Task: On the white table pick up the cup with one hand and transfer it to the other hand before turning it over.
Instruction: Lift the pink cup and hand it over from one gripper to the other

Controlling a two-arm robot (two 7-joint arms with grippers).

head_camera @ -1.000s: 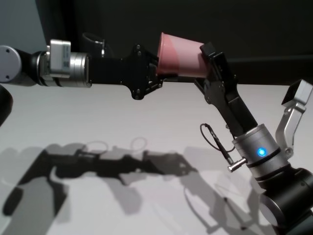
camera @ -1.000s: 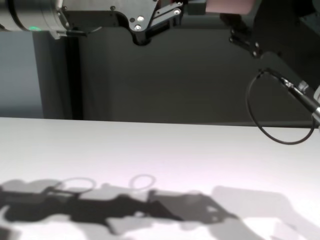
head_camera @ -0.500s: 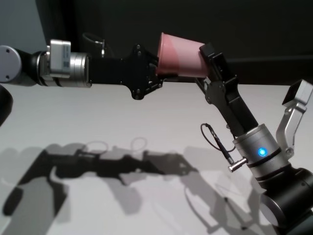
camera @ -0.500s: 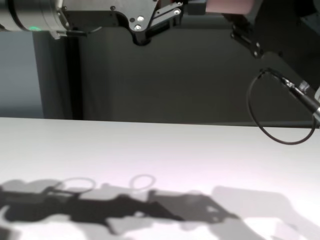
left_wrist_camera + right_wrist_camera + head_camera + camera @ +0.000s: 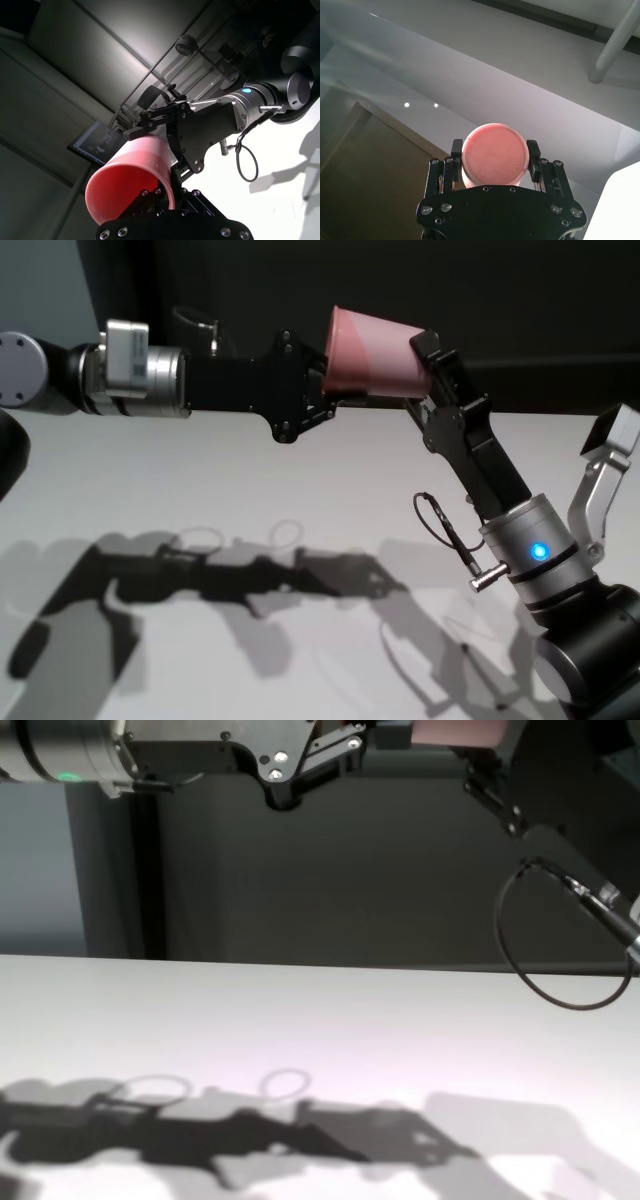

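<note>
The salmon-pink cup [image 5: 370,352] hangs on its side high above the white table [image 5: 200,470], held between both arms. My left gripper [image 5: 327,380] comes in from the left and is shut on the cup's rim wall [image 5: 132,175]. From the lower right, my right gripper [image 5: 421,368] reaches up and is shut on the narrow base end. In the right wrist view the flat base [image 5: 494,159] sits between the two fingers [image 5: 456,150], which press on both sides. The chest view shows only a strip of the cup [image 5: 458,730] at the upper edge.
Nothing else stands on the table [image 5: 300,1020]; only the arms' shadows fall across it. A black cable loop [image 5: 440,525] hangs from the right wrist. A dark wall closes off the far side.
My right gripper's fingers have closed in onto the cup's base end. The cup and both arms have shifted very slightly; the left gripper's hold is unchanged.
</note>
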